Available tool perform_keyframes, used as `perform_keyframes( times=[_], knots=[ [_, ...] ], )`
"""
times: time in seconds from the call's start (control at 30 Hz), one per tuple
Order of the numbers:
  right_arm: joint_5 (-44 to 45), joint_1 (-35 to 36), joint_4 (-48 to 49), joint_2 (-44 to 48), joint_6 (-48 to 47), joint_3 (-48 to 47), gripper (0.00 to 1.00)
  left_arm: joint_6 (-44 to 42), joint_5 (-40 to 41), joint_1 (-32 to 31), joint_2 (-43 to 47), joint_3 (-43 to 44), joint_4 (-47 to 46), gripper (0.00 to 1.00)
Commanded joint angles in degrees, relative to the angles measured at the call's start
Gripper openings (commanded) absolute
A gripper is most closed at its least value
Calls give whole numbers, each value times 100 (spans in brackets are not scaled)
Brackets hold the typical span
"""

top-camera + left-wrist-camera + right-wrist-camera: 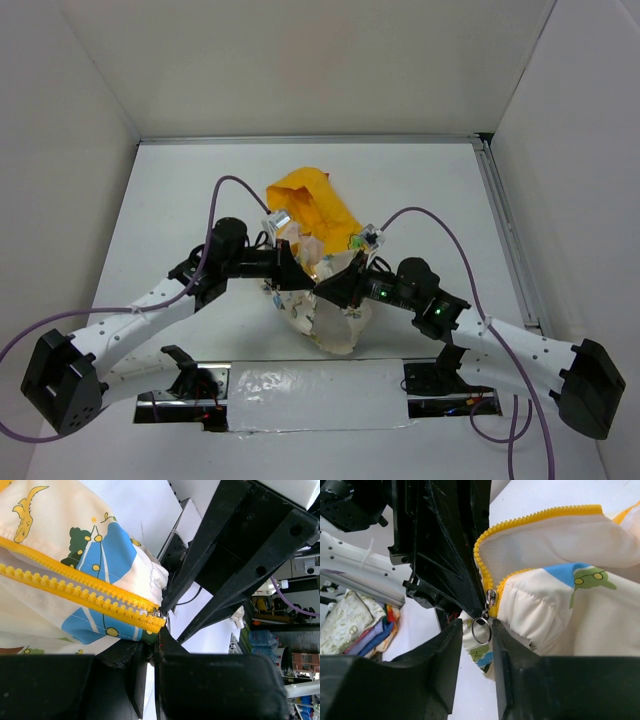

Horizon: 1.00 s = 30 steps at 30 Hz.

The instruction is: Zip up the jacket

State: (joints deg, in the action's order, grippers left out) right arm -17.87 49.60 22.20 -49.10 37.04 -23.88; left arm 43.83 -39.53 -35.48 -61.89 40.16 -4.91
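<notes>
White table (180, 200), jacket (50, 520) in pinch of left tool (151, 644), right tool (477, 625) narrow around zipper ring (472, 631), grip unclear.

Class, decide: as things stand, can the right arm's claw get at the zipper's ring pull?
Probably yes. The ring pull hangs bare between the right claw's open fingers; the left claw, pinching the jacket beside the zipper, sits close but not across it.
</notes>
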Motion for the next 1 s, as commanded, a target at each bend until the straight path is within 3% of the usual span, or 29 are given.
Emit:
perform_keyframes(
  times=[0.0,0.2,0.23,0.5,0.67,0.97],
  knots=[
    [-103,-30,409,-38,-56,-231,35,64,-135,7,10,9,-388,0],
    [11,-39,22,32,93,-275,12,38,-2,15,19,9,-353,0],
    [125,-30,-196,41,145,-319,2,29,6,7,28,-8,-370,0],
    [107,-82,-874,-126,743,-968,0,-15,322,-11,80,-192,-221,0],
    [240,-363,-2183,-678,1630,-1803,0,-15,911,-248,168,-342,68,0],
    [-304,-697,-1475,-1382,2720,-1936,0,222,841,-380,265,-869,59,0]
  ],
)
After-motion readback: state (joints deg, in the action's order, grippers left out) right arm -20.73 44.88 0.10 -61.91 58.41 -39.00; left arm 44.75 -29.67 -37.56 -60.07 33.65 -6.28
